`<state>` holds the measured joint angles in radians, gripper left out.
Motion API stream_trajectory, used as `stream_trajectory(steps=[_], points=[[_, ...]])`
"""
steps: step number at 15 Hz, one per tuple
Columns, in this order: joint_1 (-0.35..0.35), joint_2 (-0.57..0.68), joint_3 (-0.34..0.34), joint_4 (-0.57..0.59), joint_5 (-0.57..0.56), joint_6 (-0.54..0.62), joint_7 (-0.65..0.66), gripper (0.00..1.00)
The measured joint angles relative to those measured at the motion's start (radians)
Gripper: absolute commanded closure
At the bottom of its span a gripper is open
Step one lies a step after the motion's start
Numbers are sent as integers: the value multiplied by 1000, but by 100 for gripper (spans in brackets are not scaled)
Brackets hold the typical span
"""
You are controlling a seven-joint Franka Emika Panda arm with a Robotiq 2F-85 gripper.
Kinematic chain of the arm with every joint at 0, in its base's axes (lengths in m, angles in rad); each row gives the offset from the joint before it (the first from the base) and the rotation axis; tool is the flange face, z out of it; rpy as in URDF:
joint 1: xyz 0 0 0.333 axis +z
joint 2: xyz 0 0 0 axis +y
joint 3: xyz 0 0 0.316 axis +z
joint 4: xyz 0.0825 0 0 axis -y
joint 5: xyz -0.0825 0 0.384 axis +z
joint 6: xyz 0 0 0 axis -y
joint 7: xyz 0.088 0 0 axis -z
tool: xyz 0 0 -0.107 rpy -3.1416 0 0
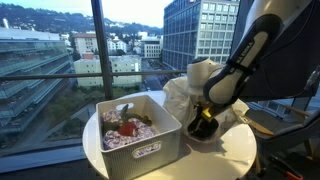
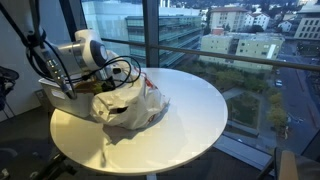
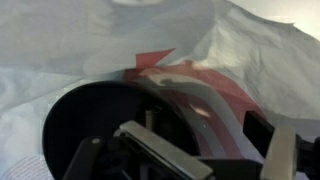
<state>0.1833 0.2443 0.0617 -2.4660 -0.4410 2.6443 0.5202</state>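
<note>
My gripper point(image 1: 203, 120) reaches down into a crumpled white plastic bag point(image 1: 180, 95) with red print, at the far side of the round white table point(image 1: 215, 160). In an exterior view the gripper point(image 2: 112, 84) is at the bag's point(image 2: 135, 105) open top. The wrist view is filled by the bag's white film and red print point(image 3: 200, 85), with a dark round shape point(image 3: 85, 125) just ahead of the fingers point(image 3: 195, 150). A small yellow patch point(image 1: 200, 112) shows at the fingers. The jaws are open, not closed on anything.
A white rectangular bin point(image 1: 140, 148) point(image 2: 48, 95) holding a red item point(image 1: 127, 128) and several other things stands on the table next to the bag; it shows behind the arm. Tall windows lie just beyond the table. Cables hang by the arm point(image 2: 45, 60).
</note>
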Motion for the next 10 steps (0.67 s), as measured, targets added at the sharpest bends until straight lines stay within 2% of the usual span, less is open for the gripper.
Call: stream_trajectory(steps=[2,3,4,6,10], points=[[-4,13,-2,-5,22,30,-72,0],[-5,21,-4,-6,26,39,-105,5],[-5,27,-6,-7,28,44,-133,25],[-5,36,-13,-8,26,50,-178,30],[4,38,-38,-8,-14,52,-222,62]])
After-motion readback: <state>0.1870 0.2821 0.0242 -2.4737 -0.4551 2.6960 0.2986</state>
